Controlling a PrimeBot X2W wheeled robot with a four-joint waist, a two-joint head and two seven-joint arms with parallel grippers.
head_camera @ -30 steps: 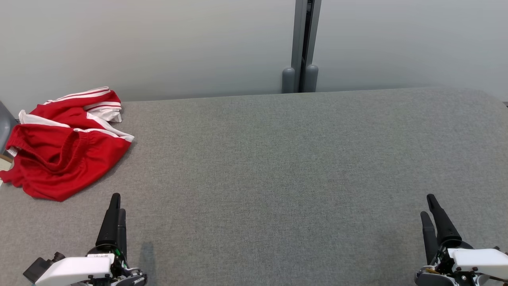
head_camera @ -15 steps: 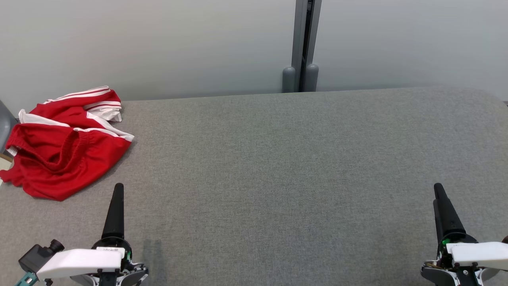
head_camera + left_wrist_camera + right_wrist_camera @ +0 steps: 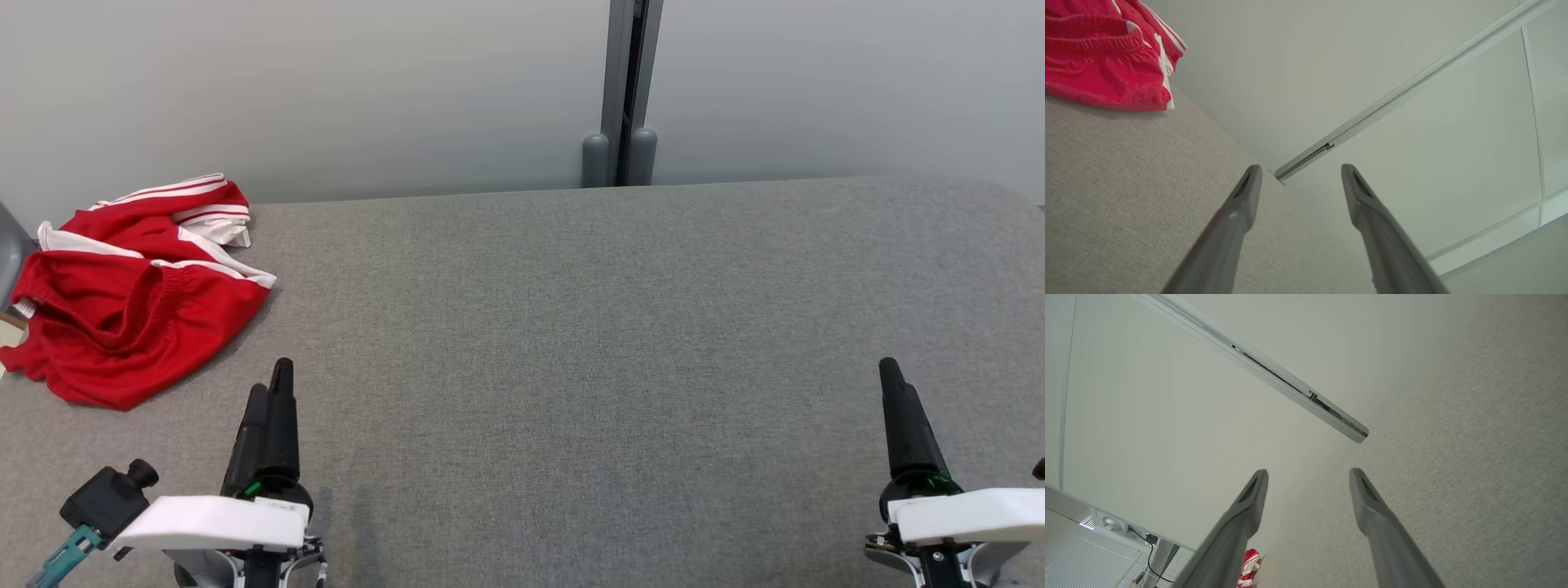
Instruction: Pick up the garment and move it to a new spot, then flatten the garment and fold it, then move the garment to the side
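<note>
The garment [image 3: 131,302] is a pair of red shorts with white side stripes, lying crumpled at the far left of the grey fabric table [image 3: 571,343]. It fills the upper left corner of the left wrist view, garment [image 3: 1102,61], and a small red and white bit of garment [image 3: 1249,563] peeks between the fingers in the right wrist view. My left gripper [image 3: 273,392] hovers at the lower left, just right of and nearer than the shorts, open and holding nothing. My right gripper [image 3: 888,371] hangs open at the lower right, far from the cloth.
A pale wall with a vertical grey post [image 3: 624,90] runs behind the table's far edge. A grey chair edge [image 3: 8,253] shows at the far left beside the shorts. The table's right end curves away at the upper right.
Both arms have risen over the table; the left gripper has also shifted right and rolled. The shorts have not moved.
</note>
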